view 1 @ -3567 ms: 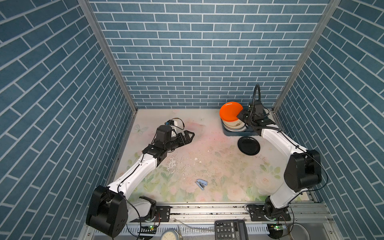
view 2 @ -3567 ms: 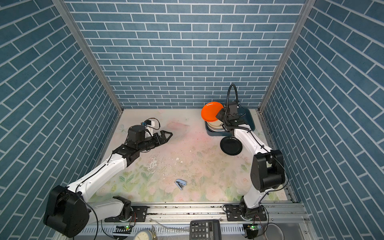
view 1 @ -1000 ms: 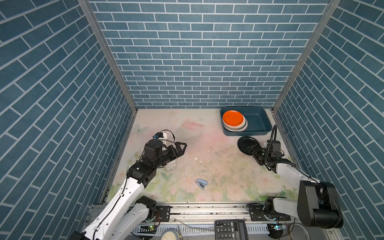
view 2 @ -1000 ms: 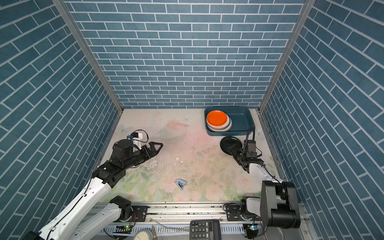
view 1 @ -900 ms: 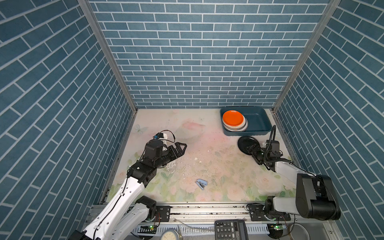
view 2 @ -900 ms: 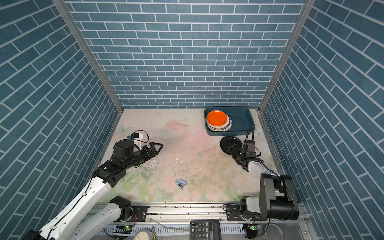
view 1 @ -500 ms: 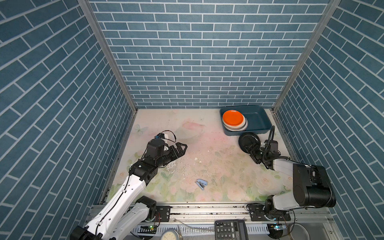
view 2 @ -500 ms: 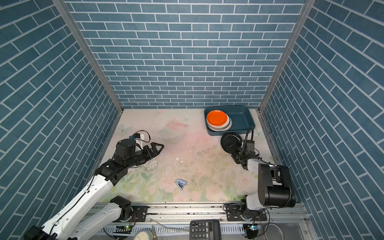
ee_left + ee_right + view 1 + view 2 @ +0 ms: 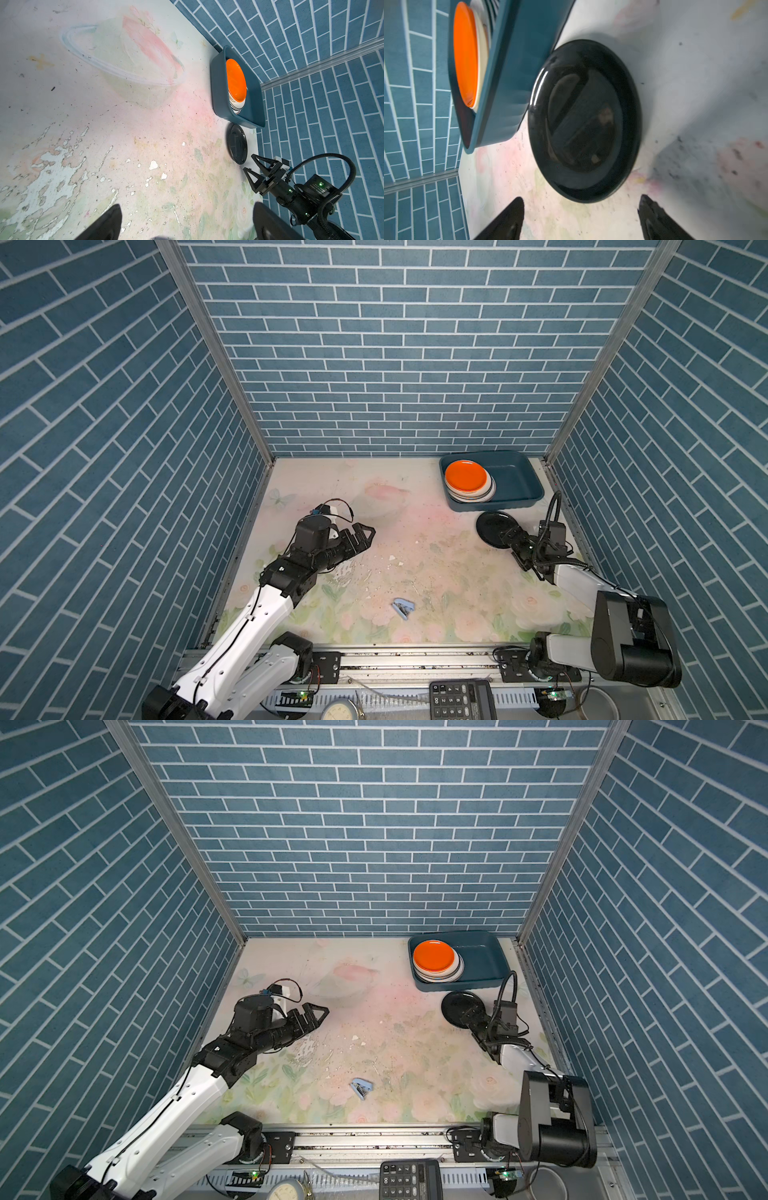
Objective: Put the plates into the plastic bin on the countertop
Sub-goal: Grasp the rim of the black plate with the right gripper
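A black plate [image 9: 494,526] [image 9: 459,1006] [image 9: 583,124] lies flat on the flowered countertop [image 9: 415,539], just in front of the teal plastic bin [image 9: 517,485] [image 9: 484,959]. In the bin's left half sits a stack of plates topped by an orange plate [image 9: 465,476] [image 9: 433,955] [image 9: 235,79]. My right gripper [image 9: 514,545] [image 9: 476,1025] [image 9: 249,162] [image 9: 581,198] is open and low, its tips level with the black plate's near rim, gripping nothing. On the left my left gripper [image 9: 366,538] [image 9: 320,1017] [image 9: 187,205] hovers open and empty over the countertop.
A small blue stapler-like object [image 9: 403,609] [image 9: 361,1089] lies near the front middle. The print is scuffed and flaked [image 9: 345,576] below the left gripper. Blue brick walls close in three sides. A calculator [image 9: 461,699] sits on the front rail.
The right gripper left the orange plate on the stack in the bin, came down to the black plate and closed in on its rim, jaws widening. The left arm drew back slightly.
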Tool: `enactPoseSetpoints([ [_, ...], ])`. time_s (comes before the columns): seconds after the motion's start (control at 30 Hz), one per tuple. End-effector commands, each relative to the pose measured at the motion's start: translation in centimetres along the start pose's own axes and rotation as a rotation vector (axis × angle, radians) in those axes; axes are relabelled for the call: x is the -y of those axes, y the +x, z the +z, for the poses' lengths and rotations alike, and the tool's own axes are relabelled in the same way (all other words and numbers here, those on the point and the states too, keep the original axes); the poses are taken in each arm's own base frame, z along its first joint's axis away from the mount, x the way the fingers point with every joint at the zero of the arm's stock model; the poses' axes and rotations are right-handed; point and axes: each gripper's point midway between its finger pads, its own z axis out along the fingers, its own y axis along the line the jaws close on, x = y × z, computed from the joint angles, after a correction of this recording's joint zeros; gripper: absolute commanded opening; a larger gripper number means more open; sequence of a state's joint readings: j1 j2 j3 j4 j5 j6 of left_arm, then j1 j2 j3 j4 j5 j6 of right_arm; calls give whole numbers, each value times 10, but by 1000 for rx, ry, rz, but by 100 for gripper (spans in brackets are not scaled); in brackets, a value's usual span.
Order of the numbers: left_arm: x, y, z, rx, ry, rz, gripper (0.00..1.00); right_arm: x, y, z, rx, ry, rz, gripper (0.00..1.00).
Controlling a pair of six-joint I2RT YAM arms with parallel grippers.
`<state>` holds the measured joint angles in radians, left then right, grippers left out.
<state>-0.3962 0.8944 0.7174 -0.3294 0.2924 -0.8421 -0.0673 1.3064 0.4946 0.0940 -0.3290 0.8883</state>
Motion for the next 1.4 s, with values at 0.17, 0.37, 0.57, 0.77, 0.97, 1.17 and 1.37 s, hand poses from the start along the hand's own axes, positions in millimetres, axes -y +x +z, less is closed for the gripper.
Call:
enactPoseSetpoints([
  [0.17,3,-3,4,-5,-3,15,99,15,-9,8,-14,8,32,78],
  [0.37,1,-1,5,-10,-5,18,100,11,-14,23,-46,-46,41,57],
  [0.57,2,-1,6,-7,3,21,100,18,-15,28,-47,-35,82,49],
  [0.77,2,-2,8,-2,9,23,100,21,-17,32,-42,-37,96,39],
  [0.97,1,0,10,-12,4,19,100,22,-18,32,-36,-38,113,27],
  [1.17,1,-1,10,-8,7,21,100,25,-18,30,-38,-38,123,9],
  [1.37,0,-1,10,-6,5,16,100,29,-19,26,-26,-20,131,0],
])
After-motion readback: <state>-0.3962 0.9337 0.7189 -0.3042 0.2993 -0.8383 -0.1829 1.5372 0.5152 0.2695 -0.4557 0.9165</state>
